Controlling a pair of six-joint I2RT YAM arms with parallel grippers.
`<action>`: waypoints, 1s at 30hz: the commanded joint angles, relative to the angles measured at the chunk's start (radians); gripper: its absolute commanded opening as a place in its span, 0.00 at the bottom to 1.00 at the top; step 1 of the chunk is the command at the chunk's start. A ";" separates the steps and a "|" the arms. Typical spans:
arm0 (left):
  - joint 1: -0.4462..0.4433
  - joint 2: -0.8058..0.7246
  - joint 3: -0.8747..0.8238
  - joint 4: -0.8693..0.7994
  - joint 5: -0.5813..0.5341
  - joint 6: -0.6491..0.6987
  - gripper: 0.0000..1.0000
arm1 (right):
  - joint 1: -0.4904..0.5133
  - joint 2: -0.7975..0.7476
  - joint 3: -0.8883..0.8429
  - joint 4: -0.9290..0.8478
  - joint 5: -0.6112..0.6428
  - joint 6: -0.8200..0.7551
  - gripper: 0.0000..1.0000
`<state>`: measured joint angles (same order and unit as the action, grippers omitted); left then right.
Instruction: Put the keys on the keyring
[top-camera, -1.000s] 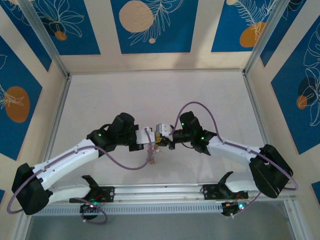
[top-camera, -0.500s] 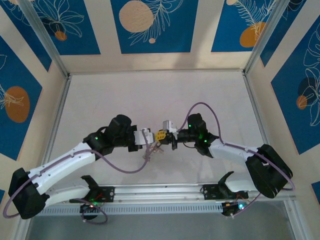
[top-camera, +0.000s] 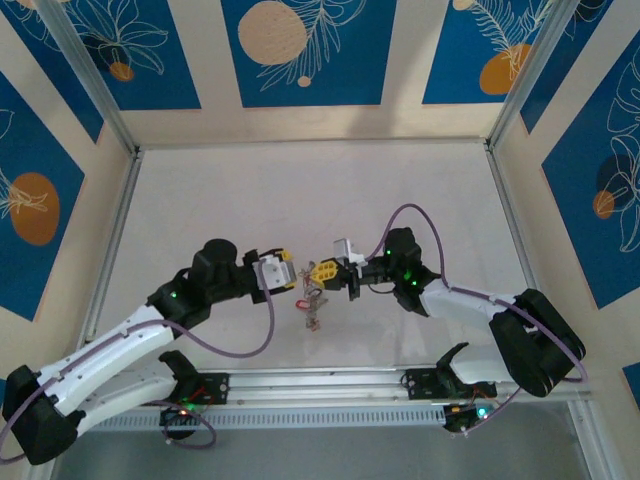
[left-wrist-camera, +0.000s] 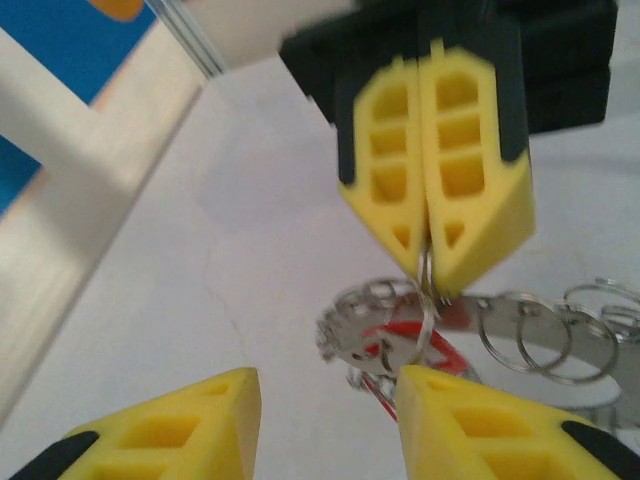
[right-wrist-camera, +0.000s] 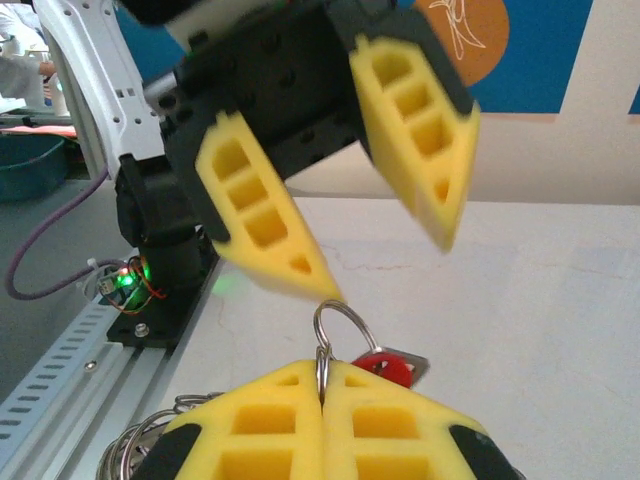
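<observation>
base rail (top-camera: 320, 382): bolted along the near edge of the desk (top-camera: 200, 210), closest to the camera.
keys (top-camera: 313, 308): small bunch with red heads, dangling just nearer than the two end effectors and low over the desk. Cannot tell whether touching the surface. From the left wrist, red heads tucked behind the keyring.
keyring (left-wrist-camera: 328, 338): grey with a toothed rim, hanging in the same bunch below the right fingertips. Plain split rings (left-wrist-camera: 481, 338) strung just beside it.
right end effector (top-camera: 322, 272): clenched, yellow fingers pressed flat together on a thin wire loop (right-wrist-camera: 340, 303), with the whole bunch hanging from that loop.
left end effector (top-camera: 275, 272): released, fingers partly open and touching nothing. Faces the right one across a small gap, with the bunch between and below.
handling, as a judgement: light, stiff metal, smooth and likely slippery. Free to swing and twist on the loop, so prone to turning away from a closing finger. Nothing fragile.
where to take hold, as a judgement: one key by its red plastic head, the broadest and least slick part, pinched flat across both faces with the blade left free. Keyring best pinched across its toothed rim, hole left open.
risk, as a judgement: neighbouring rings snagging between the fingers.
wall panels (top-camera: 300, 50): blue and cream, beyond the bare far stretch of desk.
</observation>
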<state>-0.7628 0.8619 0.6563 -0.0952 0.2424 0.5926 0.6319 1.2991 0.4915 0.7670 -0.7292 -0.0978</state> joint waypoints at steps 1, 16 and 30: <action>0.007 -0.002 0.019 0.010 0.074 0.059 0.41 | 0.005 -0.010 0.048 -0.021 -0.041 -0.015 0.00; 0.007 0.085 0.065 -0.065 0.141 0.126 0.22 | 0.017 0.033 0.080 0.007 -0.015 0.035 0.00; 0.007 -0.003 0.016 -0.137 0.124 0.010 0.43 | 0.025 0.031 0.083 -0.017 0.061 0.011 0.00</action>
<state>-0.7593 0.8936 0.6827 -0.1989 0.3588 0.6403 0.6487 1.3300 0.5369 0.7216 -0.6914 -0.0788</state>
